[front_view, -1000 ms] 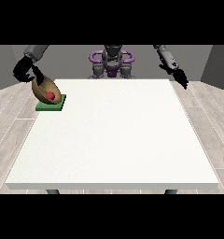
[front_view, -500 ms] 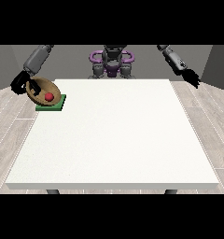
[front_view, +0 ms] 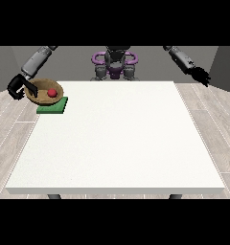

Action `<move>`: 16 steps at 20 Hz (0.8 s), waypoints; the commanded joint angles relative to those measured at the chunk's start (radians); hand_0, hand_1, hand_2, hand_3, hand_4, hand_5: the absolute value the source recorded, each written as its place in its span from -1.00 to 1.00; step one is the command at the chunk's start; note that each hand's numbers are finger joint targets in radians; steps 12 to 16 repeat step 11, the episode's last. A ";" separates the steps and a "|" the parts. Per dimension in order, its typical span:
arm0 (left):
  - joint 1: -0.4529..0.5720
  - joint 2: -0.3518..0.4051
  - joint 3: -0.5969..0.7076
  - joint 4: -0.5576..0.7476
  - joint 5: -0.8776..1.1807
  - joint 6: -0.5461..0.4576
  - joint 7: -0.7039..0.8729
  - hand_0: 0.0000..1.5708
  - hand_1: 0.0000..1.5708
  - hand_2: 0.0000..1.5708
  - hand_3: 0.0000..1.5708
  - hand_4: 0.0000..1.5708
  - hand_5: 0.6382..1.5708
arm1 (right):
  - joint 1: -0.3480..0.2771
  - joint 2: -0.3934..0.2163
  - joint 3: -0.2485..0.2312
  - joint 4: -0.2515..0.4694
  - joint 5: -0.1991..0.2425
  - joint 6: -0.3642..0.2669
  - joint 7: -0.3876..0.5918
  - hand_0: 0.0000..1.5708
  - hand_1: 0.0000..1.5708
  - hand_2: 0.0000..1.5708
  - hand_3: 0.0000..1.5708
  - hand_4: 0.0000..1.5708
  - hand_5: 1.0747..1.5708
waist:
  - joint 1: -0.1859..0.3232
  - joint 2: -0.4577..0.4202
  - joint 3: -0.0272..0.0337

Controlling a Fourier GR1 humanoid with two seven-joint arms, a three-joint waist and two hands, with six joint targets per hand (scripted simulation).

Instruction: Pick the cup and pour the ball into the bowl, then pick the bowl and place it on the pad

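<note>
White table [front_view: 121,139] on a pale plank floor [front_view: 217,139], grey walls [front_view: 2,67] behind

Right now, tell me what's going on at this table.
The robot's hand at the view's left is at the rim of a brown bowl with a red ball inside. The bowl sits at the table's far-left corner, over the green pad, though whether it rests fully on the pad is hard to tell. The hand at the view's right hangs off to the table's side, holding nothing. No cup is in view.
</note>
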 commanded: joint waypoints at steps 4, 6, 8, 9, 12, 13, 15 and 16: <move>0.031 0.025 0.027 -0.092 0.048 -0.016 0.043 -1.00 -1.00 -1.00 -1.00 0.11 0.15 | -0.079 -0.081 -0.077 0.074 -0.062 0.064 0.023 -1.00 -1.00 -0.36 -1.00 -1.00 -0.24 | 0.003 0.014 0.0056; 0.046 0.019 0.027 -0.095 0.066 -0.025 0.098 -1.00 -1.00 -1.00 -1.00 0.12 0.23 | -0.044 -0.049 -0.054 0.076 -0.043 0.060 0.004 -1.00 -1.00 -0.39 -0.96 -1.00 -0.10 | -0.016 -0.037 0.0051; 0.069 -0.006 0.018 -0.066 0.040 -0.008 0.031 -1.00 -1.00 -1.00 -1.00 0.12 0.23 | -0.068 -0.073 -0.071 0.061 -0.071 0.117 0.020 -1.00 -1.00 -0.44 -1.00 -1.00 -0.11 | -0.015 -0.034 0.0043; 0.069 0.012 0.013 -0.107 0.054 -0.021 0.108 -1.00 -1.00 -1.00 -1.00 0.12 0.23 | -0.066 -0.033 -0.067 0.066 -0.074 0.122 -0.003 -1.00 -1.00 -0.46 -1.00 -1.00 -0.07 | -0.015 -0.069 0.0051; 0.078 -0.020 -0.021 -0.006 0.000 -0.002 0.073 -1.00 -1.00 -1.00 -1.00 0.12 0.23 | -0.104 0.019 -0.055 0.002 -0.096 0.173 0.025 -1.00 -1.00 -0.87 -0.53 -0.36 0.20 | -0.016 -0.158 0.0023; 0.078 -0.020 -0.021 -0.006 0.000 -0.002 0.073 -1.00 -1.00 -1.00 -1.00 0.12 0.23 | -0.104 0.019 -0.055 0.002 -0.096 0.173 0.025 -1.00 -1.00 -0.87 -0.53 -0.36 0.20 | -0.016 -0.158 0.0023; 0.078 -0.020 -0.021 -0.006 0.000 -0.002 0.073 -1.00 -1.00 -1.00 -1.00 0.12 0.23 | -0.104 0.019 -0.055 0.002 -0.096 0.173 0.025 -1.00 -1.00 -0.87 -0.53 -0.36 0.20 | -0.016 -0.158 0.0023; 0.078 -0.020 -0.021 -0.006 0.000 -0.002 0.073 -1.00 -1.00 -1.00 -1.00 0.12 0.23 | -0.104 0.019 -0.055 0.002 -0.096 0.173 0.025 -1.00 -1.00 -0.87 -0.53 -0.36 0.20 | -0.016 -0.158 0.0023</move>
